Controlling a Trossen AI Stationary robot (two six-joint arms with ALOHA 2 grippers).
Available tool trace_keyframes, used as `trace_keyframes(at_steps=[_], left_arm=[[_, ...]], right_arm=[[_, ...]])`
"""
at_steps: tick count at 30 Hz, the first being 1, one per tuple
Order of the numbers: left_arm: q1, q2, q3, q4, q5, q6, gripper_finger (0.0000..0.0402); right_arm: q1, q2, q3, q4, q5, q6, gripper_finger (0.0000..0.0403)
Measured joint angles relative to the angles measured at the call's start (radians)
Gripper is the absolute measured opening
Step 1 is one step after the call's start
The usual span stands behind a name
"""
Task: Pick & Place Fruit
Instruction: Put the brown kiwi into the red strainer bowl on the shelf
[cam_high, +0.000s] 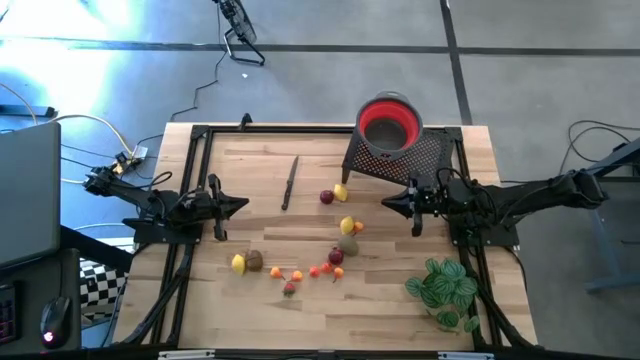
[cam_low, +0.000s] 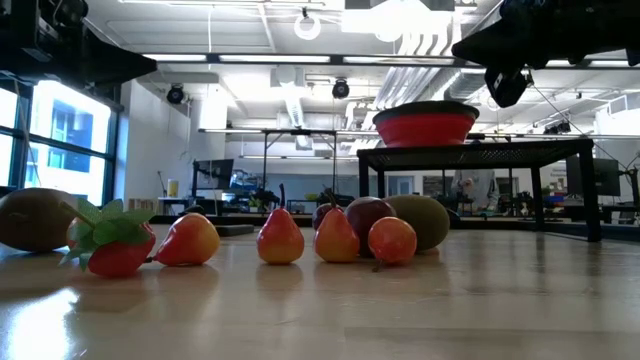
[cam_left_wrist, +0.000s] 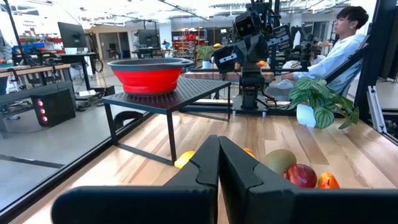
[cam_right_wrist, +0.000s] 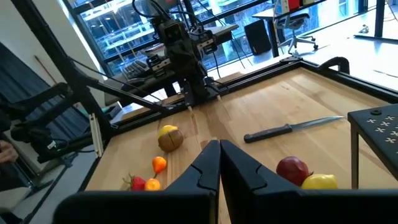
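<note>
Small fruit pieces lie scattered on the wooden table: a red and a yellow one (cam_high: 333, 194) near the centre, a yellow, orange and brown cluster (cam_high: 348, 235) below them, a yellow and brown pair (cam_high: 246, 262) at the near left, and small orange and red ones (cam_high: 305, 272). The red bowl (cam_high: 389, 122) sits on a black mesh stand (cam_high: 420, 160) at the far right. My left gripper (cam_high: 243, 205) hovers shut at the left side. My right gripper (cam_high: 385, 203) hovers shut at the right, near the stand. Neither touches fruit.
A thin dark knife (cam_high: 290, 183) lies on the table far of centre. A green leafy plant in a white pot (cam_high: 445, 290) stands at the near right corner. A black frame (cam_high: 190, 170) borders the table. A seated person (cam_left_wrist: 339, 43) shows beyond the table.
</note>
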Motion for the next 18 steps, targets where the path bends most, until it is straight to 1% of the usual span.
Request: trace_keyframes(at_steps=[16, 18], left_arm=[[0.0, 0.0, 0.0, -0.025, 0.001, -0.001, 0.0], [0.0, 0.0, 0.0, -0.024, 0.002, -0.029, 0.0]], right_arm=[[0.0, 0.0, 0.0, 0.0, 0.001, 0.0, 0.0003], [0.0, 0.0, 0.0, 0.0, 0.001, 0.0, 0.0003]])
